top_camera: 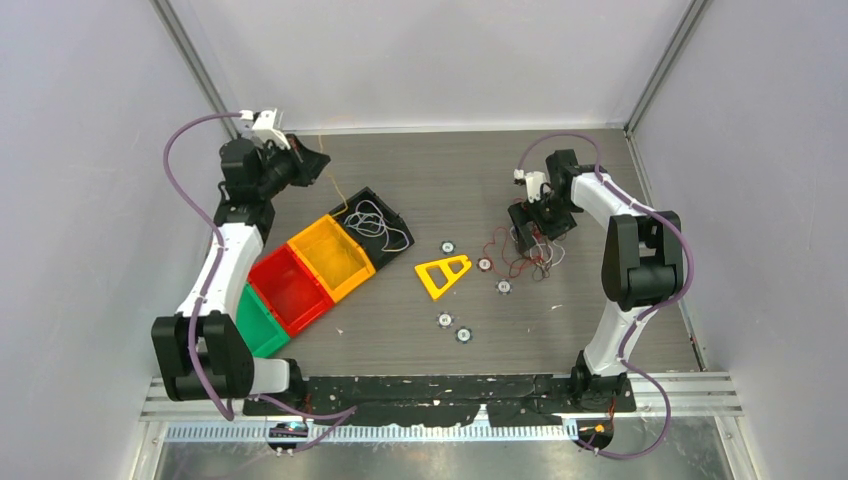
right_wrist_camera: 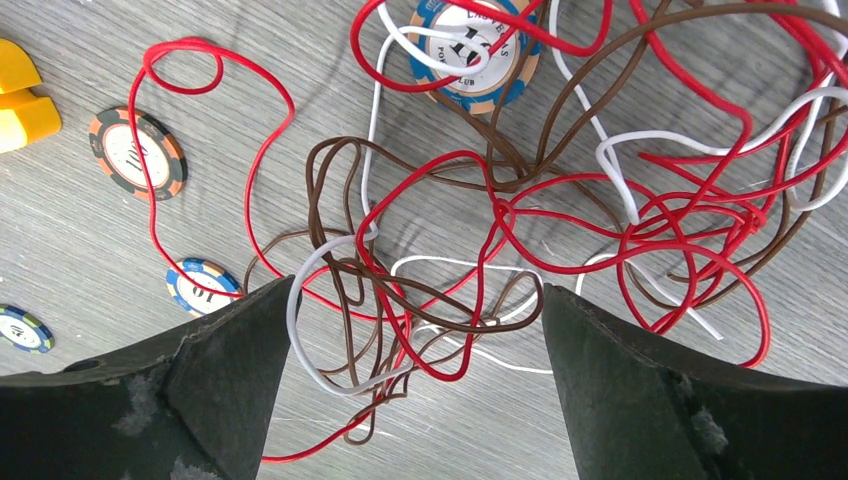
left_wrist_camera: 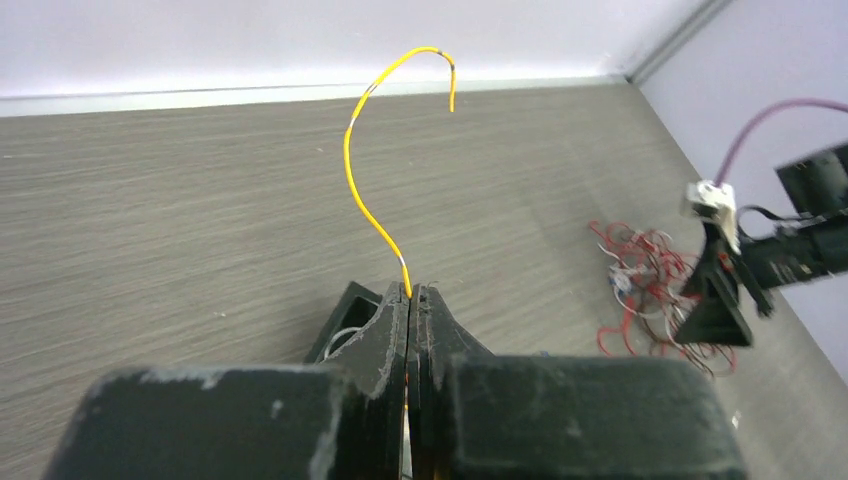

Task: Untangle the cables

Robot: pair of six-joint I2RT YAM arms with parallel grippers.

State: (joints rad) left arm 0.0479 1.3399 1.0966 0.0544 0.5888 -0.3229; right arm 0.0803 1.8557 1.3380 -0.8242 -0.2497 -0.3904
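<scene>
The tangle of cables (top_camera: pixel 527 255) lies on the table right of centre, made of thin red, brown and white wires (right_wrist_camera: pixel 520 200). My right gripper (top_camera: pixel 530 232) is open just above it, and loops of the tangle lie between its fingertips (right_wrist_camera: pixel 415 300). My left gripper (top_camera: pixel 312 160) is at the back left, raised, and shut on a single yellow-orange cable (left_wrist_camera: pixel 352 170) that curls up from its tips (left_wrist_camera: pixel 410 292). That cable hangs down toward the black bin in the top view (top_camera: pixel 336 188). The tangle also shows in the left wrist view (left_wrist_camera: pixel 650 280).
A black bin (top_camera: pixel 398 215) holds loose white wires. Yellow (top_camera: pixel 333 258), red (top_camera: pixel 290 290) and green (top_camera: pixel 258 320) bins stand in a row beside it. A yellow triangle (top_camera: pixel 443 275) and several poker chips (right_wrist_camera: pixel 137 152) lie around and under the tangle.
</scene>
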